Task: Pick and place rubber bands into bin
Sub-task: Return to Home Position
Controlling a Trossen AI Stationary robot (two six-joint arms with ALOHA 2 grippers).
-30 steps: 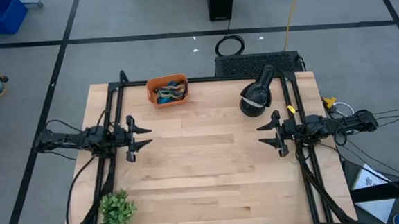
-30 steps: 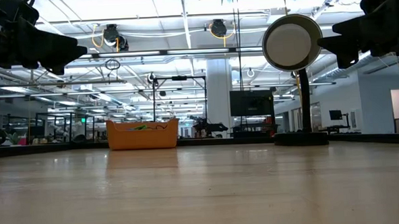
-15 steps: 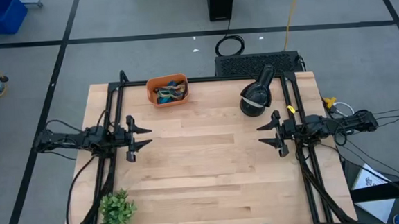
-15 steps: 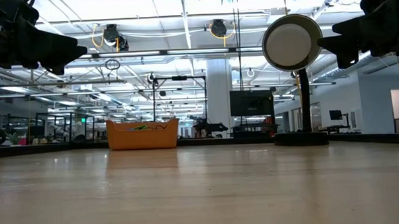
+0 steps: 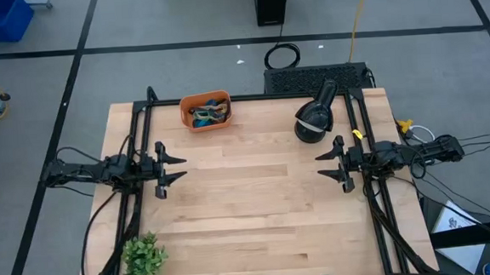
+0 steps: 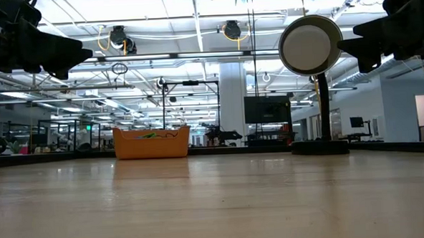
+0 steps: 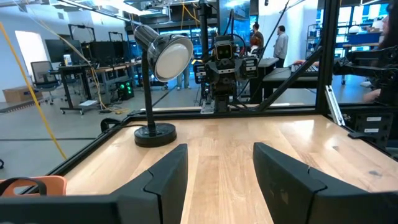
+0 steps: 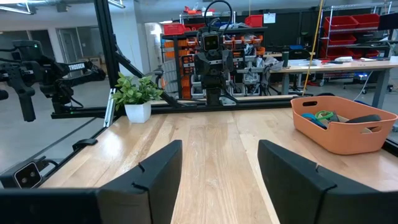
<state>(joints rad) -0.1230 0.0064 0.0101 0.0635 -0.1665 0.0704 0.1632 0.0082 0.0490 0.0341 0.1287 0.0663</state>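
Observation:
The orange bin [image 5: 205,111] stands at the table's far edge, left of the middle, with several rubber bands [image 5: 207,114] lying inside it; it also shows in the low view [image 6: 151,142] and the right wrist view [image 8: 344,122]. My left gripper [image 5: 177,169] is open and empty above the table's left side. My right gripper [image 5: 325,167] is open and empty above the table's right side. The two grippers face each other across the table, both held clear of it.
A black desk lamp [image 5: 314,116] stands at the far right of the table. A small green plant [image 5: 142,259] in a white pot stands at the near left corner. Bare wood [image 5: 257,196] lies between the grippers. People show in the room beyond in the left wrist view.

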